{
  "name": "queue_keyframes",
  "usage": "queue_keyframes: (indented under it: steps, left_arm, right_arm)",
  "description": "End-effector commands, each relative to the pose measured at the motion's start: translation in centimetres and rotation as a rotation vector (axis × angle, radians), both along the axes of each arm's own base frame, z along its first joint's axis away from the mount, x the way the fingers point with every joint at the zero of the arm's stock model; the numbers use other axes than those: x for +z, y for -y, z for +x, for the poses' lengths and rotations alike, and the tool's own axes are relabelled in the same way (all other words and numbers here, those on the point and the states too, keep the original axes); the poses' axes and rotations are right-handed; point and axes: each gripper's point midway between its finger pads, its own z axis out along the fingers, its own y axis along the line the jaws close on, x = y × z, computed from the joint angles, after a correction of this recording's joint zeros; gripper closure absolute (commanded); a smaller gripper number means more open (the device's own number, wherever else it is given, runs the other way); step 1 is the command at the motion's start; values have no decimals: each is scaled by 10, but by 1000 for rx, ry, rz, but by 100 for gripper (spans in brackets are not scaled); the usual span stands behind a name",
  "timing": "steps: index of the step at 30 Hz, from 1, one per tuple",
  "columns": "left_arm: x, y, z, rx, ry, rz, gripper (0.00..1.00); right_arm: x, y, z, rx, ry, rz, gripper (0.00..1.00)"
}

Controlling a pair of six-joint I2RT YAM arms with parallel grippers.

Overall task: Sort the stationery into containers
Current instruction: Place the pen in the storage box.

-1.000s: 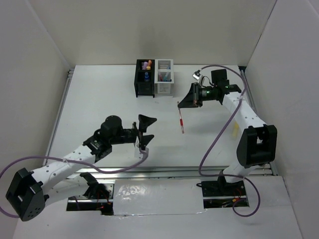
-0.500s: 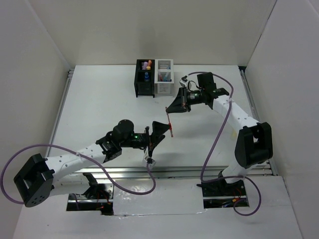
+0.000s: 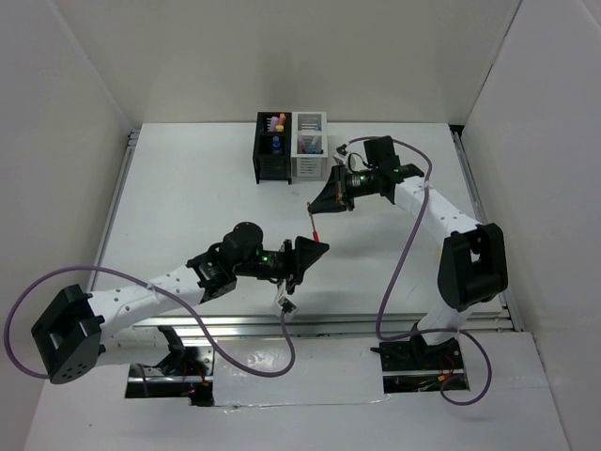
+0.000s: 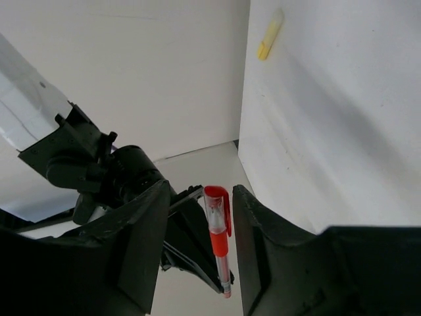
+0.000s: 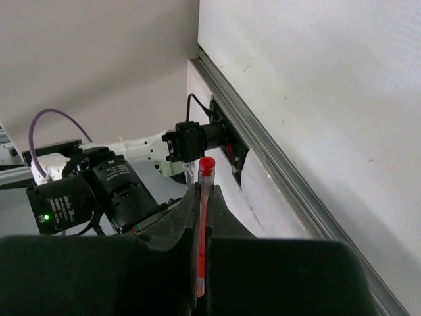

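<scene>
- The white tabletop [image 3: 188, 188] carries the two joined containers at its far edge. The black box [image 3: 272, 155] is left of the white box [image 3: 308, 150], and stationery stands in both.
- The right hand [image 3: 319, 207] is clamped on a red pen [image 3: 315, 225], holding it in the air in front of the boxes.
- The left hand [image 3: 321, 250] is half open, with one finger [image 4: 141, 243] on each side of the pen and neither touching it.
- A yellow marker [image 4: 270, 34] lies alone on the tabletop, well apart from the pen.
</scene>
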Motion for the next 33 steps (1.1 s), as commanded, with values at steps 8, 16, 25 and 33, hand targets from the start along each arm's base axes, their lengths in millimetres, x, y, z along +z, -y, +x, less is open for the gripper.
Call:
queue_keyframes:
  steps: [8,16,25,33]
  left_arm:
    - [10,10,-2,-38,21,13,91]
    - [17,7,-14,-75,35,-24,100]
    - [144,16,101,307,-823,-524,100]
    - [233,-54,312,428,-1240,-1111,100]
  right_arm:
    - [21,-8,3,35,71,32,100]
    - [40,25,30,-38,155,16,23]
    - [91,197,108,-371,479,-184,23]
    - [56,266,66,-530,463,-306,25]
